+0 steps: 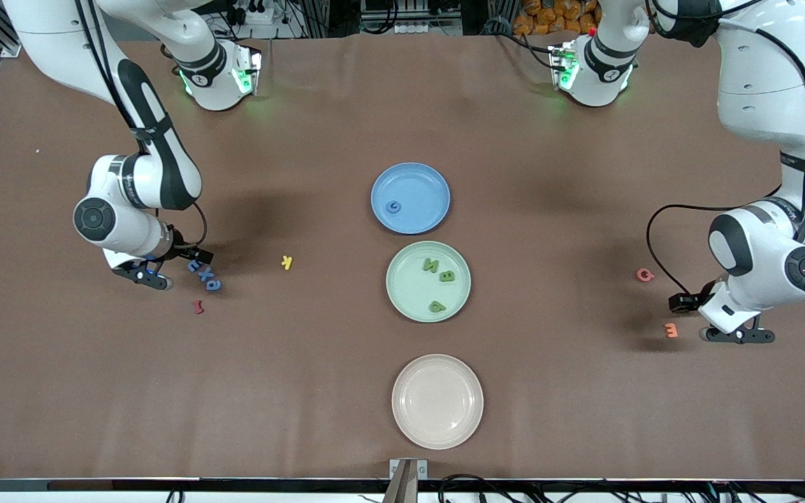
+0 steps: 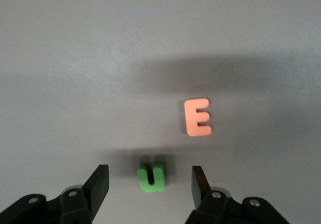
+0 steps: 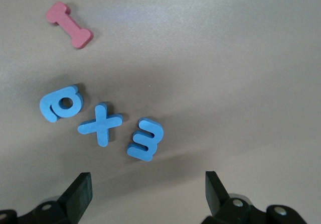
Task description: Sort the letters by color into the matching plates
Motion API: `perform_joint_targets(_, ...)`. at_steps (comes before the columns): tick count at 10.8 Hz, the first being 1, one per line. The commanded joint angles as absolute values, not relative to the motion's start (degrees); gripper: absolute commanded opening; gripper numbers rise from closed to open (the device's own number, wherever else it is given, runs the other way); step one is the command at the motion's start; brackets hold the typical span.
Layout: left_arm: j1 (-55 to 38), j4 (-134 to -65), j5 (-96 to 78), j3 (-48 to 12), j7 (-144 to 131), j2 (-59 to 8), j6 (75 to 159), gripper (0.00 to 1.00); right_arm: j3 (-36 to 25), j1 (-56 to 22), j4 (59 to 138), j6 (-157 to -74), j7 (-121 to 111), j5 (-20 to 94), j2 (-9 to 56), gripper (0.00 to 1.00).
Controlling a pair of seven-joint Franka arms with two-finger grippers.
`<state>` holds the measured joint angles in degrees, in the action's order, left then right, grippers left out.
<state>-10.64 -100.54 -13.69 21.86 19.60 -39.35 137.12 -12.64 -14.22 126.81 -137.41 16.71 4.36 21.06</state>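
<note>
My left gripper (image 2: 150, 181) is low over the table at the left arm's end (image 1: 736, 335). It is open, with a small green letter U (image 2: 152, 177) lying between its fingers, a gap on each side. An orange letter E (image 2: 197, 117) lies beside it (image 1: 670, 330). My right gripper (image 3: 148, 194) is open and holds nothing (image 1: 140, 274). It hangs low beside three blue letters (image 3: 100, 124) (image 1: 205, 274). The blue plate (image 1: 420, 185) holds one blue letter (image 1: 393, 206). In the green plate (image 1: 406, 286) lie three green letters (image 1: 446, 275).
The cream-pink plate (image 1: 437, 402) is nearest the front camera and holds nothing. A dark red letter I (image 1: 198, 306) (image 3: 69, 25) lies near the blue letters. A yellow letter (image 1: 287, 262) lies between them and the green plate. A pink letter (image 1: 645, 275) sits near the left arm.
</note>
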Motion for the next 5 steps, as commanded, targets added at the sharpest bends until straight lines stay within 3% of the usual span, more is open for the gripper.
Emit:
perform_joint_targets(1, -11.4, -100.4, -16.0, 23.6, 21.2, -40.3, 139.3, 0.74, -12.6, -12.4, 127.9, -138.4, 13.5, 3.3, 20.0, 1.0)
perform_joint_targets(2, -11.5, -100.5, -16.0, 23.6, 21.2, -40.4, 139.7, 0.65, -12.6, -12.1, 128.1, -141.4, 13.3, 3.3, 20.3, 1.0)
perform_joint_targets(5, -12.0, -100.8, -15.9, 23.6, 20.7, -40.4, 139.7, 0.61, -12.4, -12.2, 128.8, -145.6, 13.3, 3.3, 22.1, 1.0)
